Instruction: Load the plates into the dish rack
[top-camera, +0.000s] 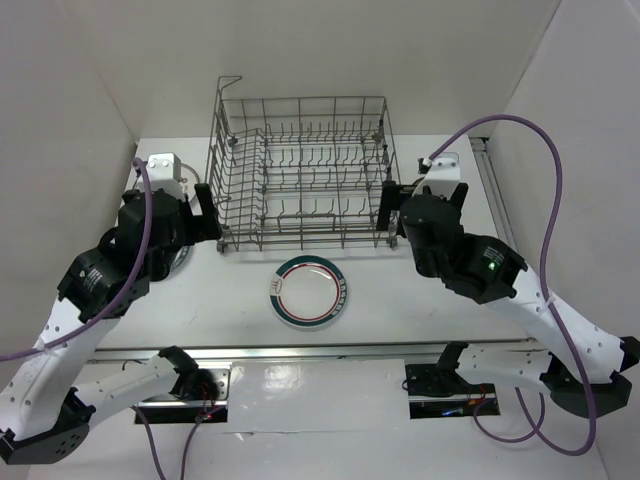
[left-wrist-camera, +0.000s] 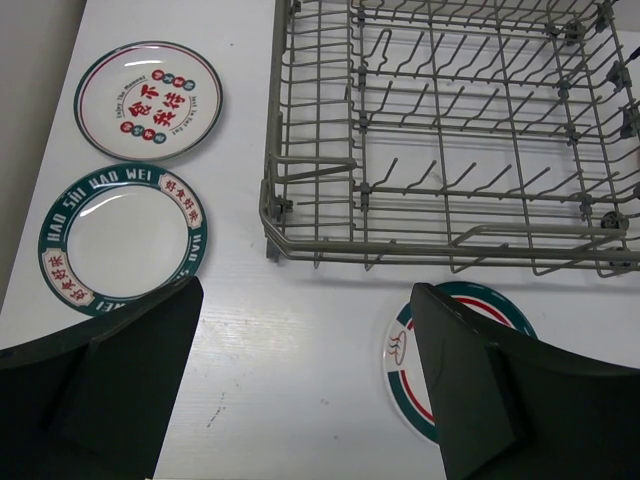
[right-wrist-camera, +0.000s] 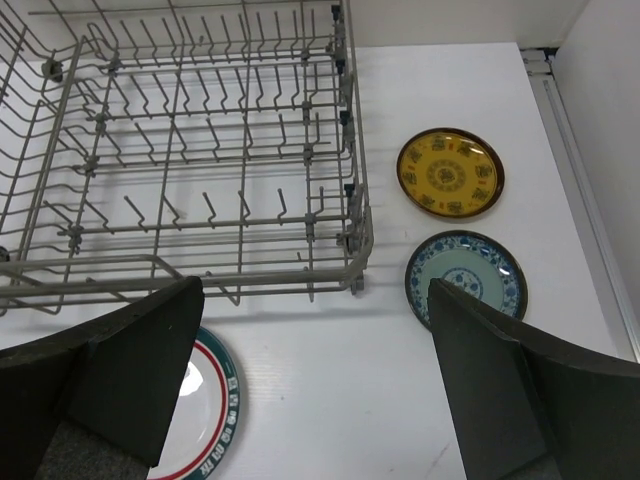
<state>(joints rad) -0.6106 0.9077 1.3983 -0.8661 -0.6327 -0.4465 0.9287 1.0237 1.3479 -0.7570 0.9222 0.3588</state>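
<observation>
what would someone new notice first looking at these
The big grey wire dish rack stands at the back middle of the table, with no plate in it yet. Five plates lie flat around it: a red-ringed plate in front, a red-lettered plate and a green-banded plate to its left, a yellow-brown plate and a teal plate to its right. The left gripper and right gripper hang open by the rack's near corners.

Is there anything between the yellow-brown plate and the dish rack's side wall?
No. Only a strip of bare white table separates the yellow-brown plate from the dish rack; the right wrist view shows this.
</observation>
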